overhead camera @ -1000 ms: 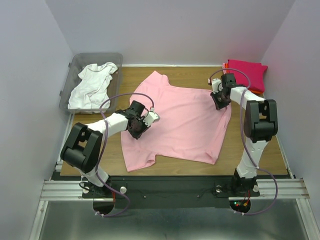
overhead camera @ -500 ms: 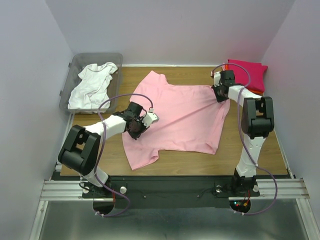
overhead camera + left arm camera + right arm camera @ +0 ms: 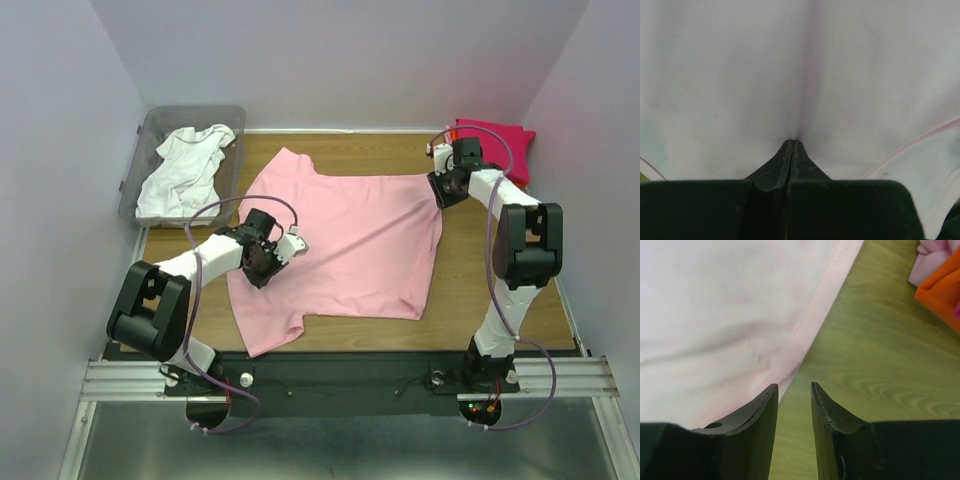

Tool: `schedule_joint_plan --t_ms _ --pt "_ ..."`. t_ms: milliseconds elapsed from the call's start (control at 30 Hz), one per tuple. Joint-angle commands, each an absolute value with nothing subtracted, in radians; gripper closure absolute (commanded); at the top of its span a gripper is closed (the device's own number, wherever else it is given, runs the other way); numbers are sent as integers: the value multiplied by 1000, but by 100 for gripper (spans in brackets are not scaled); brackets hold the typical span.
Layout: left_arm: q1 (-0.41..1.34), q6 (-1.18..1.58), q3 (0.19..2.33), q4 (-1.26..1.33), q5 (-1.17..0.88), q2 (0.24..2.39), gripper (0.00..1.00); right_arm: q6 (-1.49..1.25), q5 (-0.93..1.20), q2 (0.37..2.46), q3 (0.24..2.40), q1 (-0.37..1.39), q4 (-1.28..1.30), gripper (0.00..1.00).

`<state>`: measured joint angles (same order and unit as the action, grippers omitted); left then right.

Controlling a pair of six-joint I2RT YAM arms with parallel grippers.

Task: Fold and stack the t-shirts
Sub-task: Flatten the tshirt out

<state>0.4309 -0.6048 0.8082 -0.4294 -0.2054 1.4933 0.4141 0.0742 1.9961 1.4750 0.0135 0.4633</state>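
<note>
A light pink t-shirt [image 3: 350,240] lies spread flat on the wooden table [image 3: 455,295]. My left gripper [image 3: 262,262] is shut on a pinch of its cloth near the left side; the left wrist view shows the jaws closed on the pink fabric [image 3: 790,65] at the tips [image 3: 794,141]. My right gripper [image 3: 446,188] sits at the shirt's far right corner, jaws slightly open over bare wood, the shirt hem [image 3: 715,305] beside its left finger [image 3: 792,385]. A white t-shirt [image 3: 185,170] lies crumpled in the bin. A folded magenta shirt [image 3: 497,145] tops a stack at the far right.
The clear grey bin [image 3: 150,125] stands at the far left corner. An orange folded shirt [image 3: 942,290] shows under the magenta one, close to my right gripper. Walls enclose the table on three sides.
My left gripper has pulled the pink shirt leftward and toward the near edge, flattening it. My right gripper stays at the far right corner and now stands open beside the hem.
</note>
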Motion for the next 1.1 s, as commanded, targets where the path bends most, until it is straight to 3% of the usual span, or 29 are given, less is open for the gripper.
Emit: schedule_joint_plan --t_ms 0,133,233,667,1067 --pt "443 -638 827 -594 -239 1417 95 437 181 1852 1457 18 549 61" --pt "443 -609 897 -601 -255 1375 81 440 297 1789 1448 56 661 62" --pt "443 -572 943 -577 -253 1403 77 436 327 1766 1389 157 744 64" --pt "437 -465 914 -411 -161 1575 75 480 250 1618 1045 563 828 62" --pt "405 -480 882 -387 -123 1647 76 541 6 1536 845 581 870 64"
